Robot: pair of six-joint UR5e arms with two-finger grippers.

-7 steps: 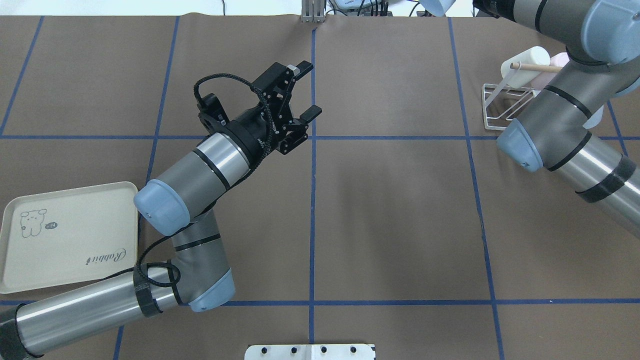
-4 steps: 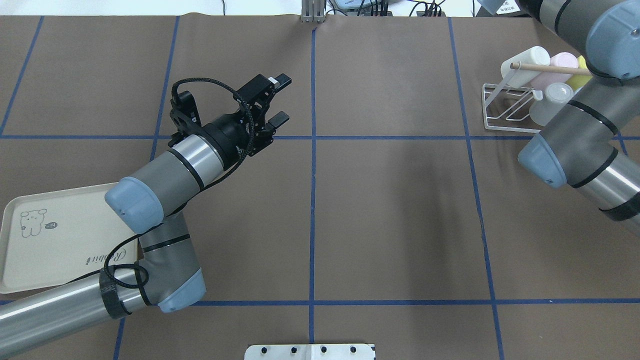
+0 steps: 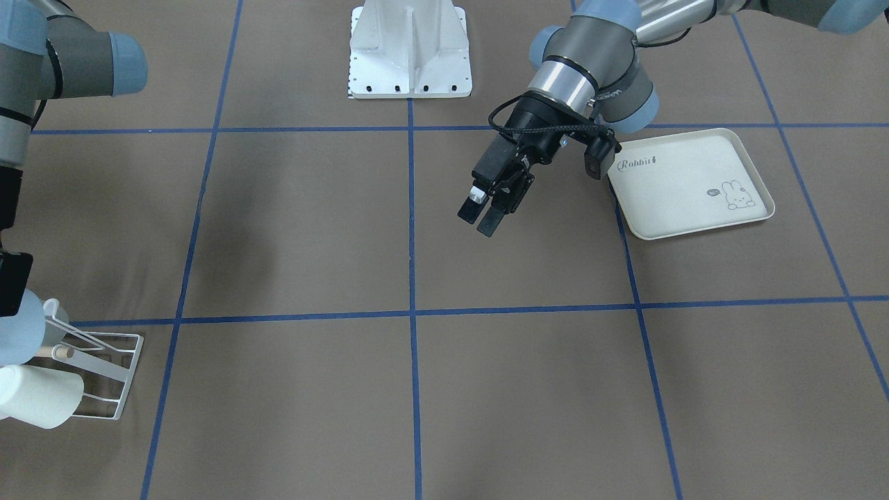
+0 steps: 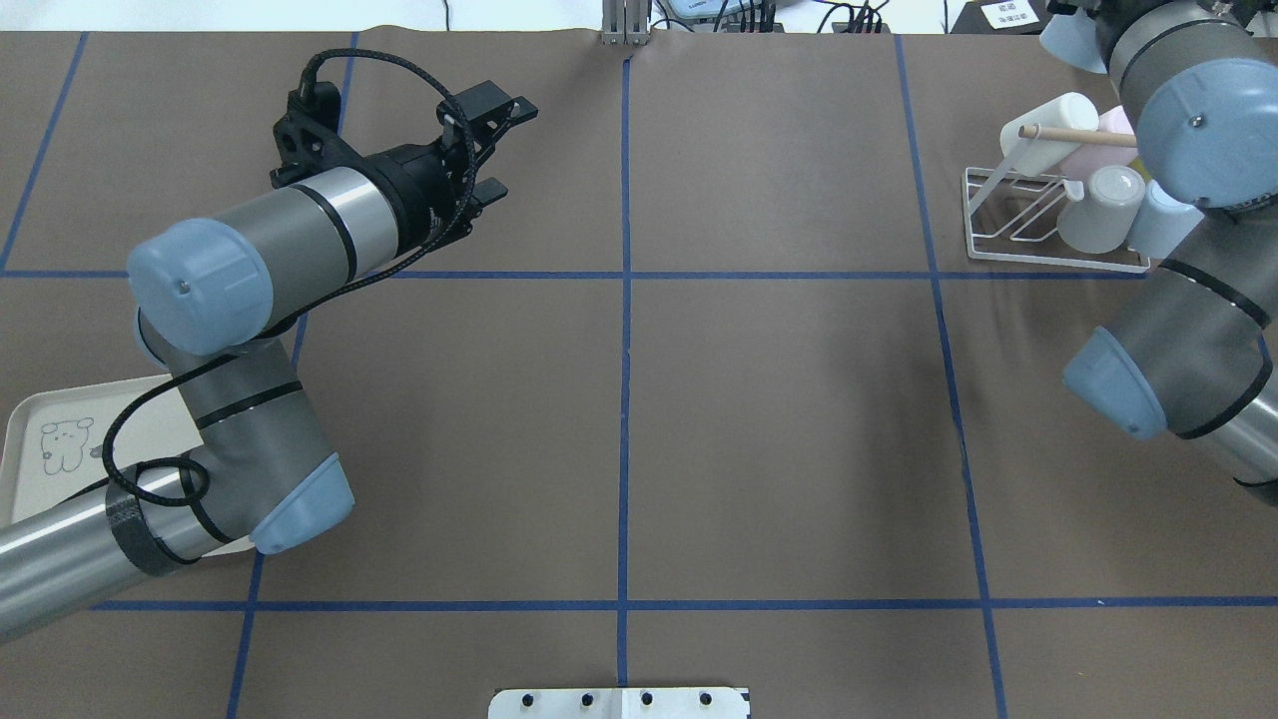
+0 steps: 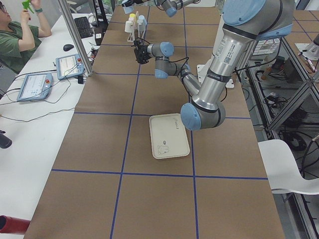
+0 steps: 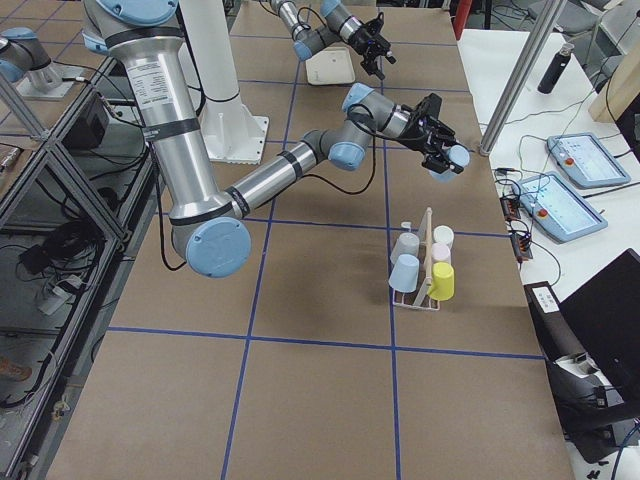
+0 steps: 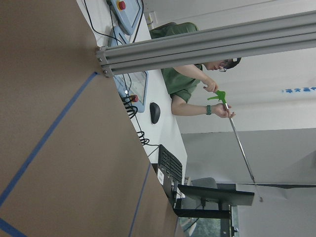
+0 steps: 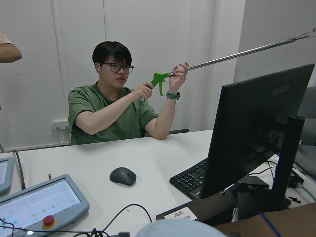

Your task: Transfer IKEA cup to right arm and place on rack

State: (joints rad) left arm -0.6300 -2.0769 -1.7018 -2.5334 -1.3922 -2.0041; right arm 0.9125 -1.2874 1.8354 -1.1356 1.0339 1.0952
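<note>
1. Two end effectors are reported. The left end effector [image 4: 504, 148] is released, its jaws spread with nothing between them. It is held over the robot's left half of the desk [image 4: 779, 419], not far from the cream tray [image 3: 694, 201].
2. The right end effector [image 6: 441, 146] is clenched on a pale blue IKEA cup [image 6: 452, 160]. A curved pale blue edge of the cup is seen at the bottom of the right wrist view.
3. The cup is carried in the air, well above the desk. It is near the rack [image 4: 1013, 225] but apart from it and not yet set on a prong.
4. Five other cups are leaned on the rack's upturned prongs. A white cup [image 4: 1053, 125], a pink cup [image 4: 1118, 122] and a yellow cup [image 6: 443, 283] are set on one side of the wooden dowel [image 4: 1073, 133]. A grey cup [image 4: 1098, 210] and a second pale blue cup [image 4: 1158, 225] are set on the other side.
5. The hand-over is judged complete, since the left jaws are empty and the cup is held by the right arm. Only the placing is left.
6. The height of the carry is judged to be kept so that the dowel and the racked cups are cleared.
7. The left arm is judged to be parked away from the right half so that the placing path is left free.
8. A free prong must be found on a crowded rack, so a neighbouring cup could be knocked during the descent.
</note>
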